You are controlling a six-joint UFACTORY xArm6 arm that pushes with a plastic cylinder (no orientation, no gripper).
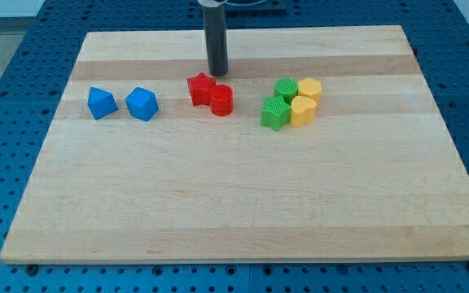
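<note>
My tip point(218, 73) comes down from the view's top and rests on the board just above two red blocks. The red star-shaped block point(201, 89) lies right below the tip and slightly left of it. Touching the star's right side is a red cylinder point(221, 100). To the right sits a tight cluster: a green block point(287, 89) and a yellow block point(309, 89) at the back, a green block point(275, 112) and a yellow block point(302, 111) in front. Two blue blocks point(102, 102) point(142, 103) lie side by side at the view's left.
The wooden board point(234, 203) lies on a blue perforated table point(6, 81) that shows around all its edges.
</note>
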